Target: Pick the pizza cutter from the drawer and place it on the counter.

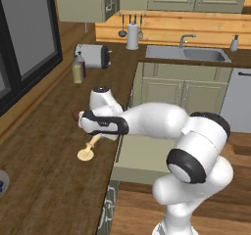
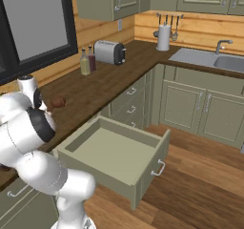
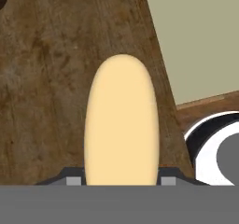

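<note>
We find the tool [image 1: 95, 140] clamped on the pizza cutter [image 1: 87, 151], whose disc hangs just below it, well above the counter [image 1: 44, 180]; the open drawer [image 2: 109, 151] lies beside. We advise lowering until the disc rests flat, then releasing and lifting straight clear.

White glossy arm [image 1: 162, 119] of rounded, bulbous link housings. Dark, near-black bands and round grey end caps at the joints [image 1: 185, 165]. Black collar with small light markings at the wrist [image 1: 105, 125], just behind the hand. Smooth casings, no visible cables or screws. Two small dark fingertips [image 3: 72, 177] with pale square pads.
</note>
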